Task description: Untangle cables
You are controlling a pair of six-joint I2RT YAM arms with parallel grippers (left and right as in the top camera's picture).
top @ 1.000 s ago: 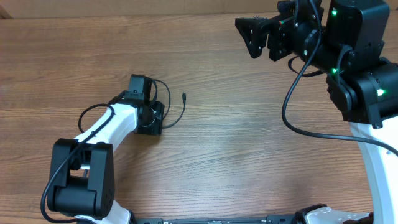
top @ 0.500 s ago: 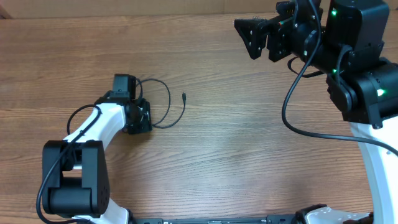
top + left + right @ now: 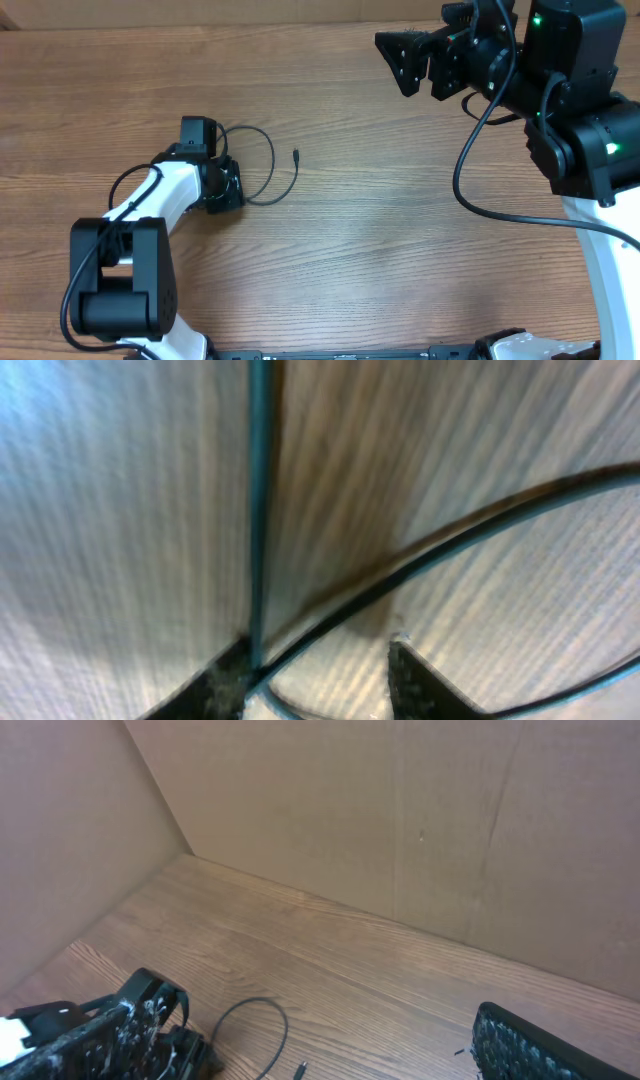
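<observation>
**While the cord lies between my left jaws, the untangling is barely begun**

Where my left gripper (image 3: 315, 682) sits low on the wood, its jaws stand partly spread. Bare grain shows between the two tips, so nothing is pinched yet. Two strands of thin black cable (image 3: 262, 510) cross right at one tip, one running straight away and the other curving off to the side. From above, that cable lies as a loose loop just beside the gripper. It is in the left half of the wooden worktop (image 3: 380, 250), about midway between the front and back edges, and its small plug tip (image 3: 296, 155) lies free past the loop. Whether it is one cord or two I cannot tell. My right gripper (image 3: 420, 65) hangs near the back edge, well apart, with jaws spread wide and empty. I judge the task to be at an early stage: the crossing is not yet undone and no strand is drawn out.
</observation>
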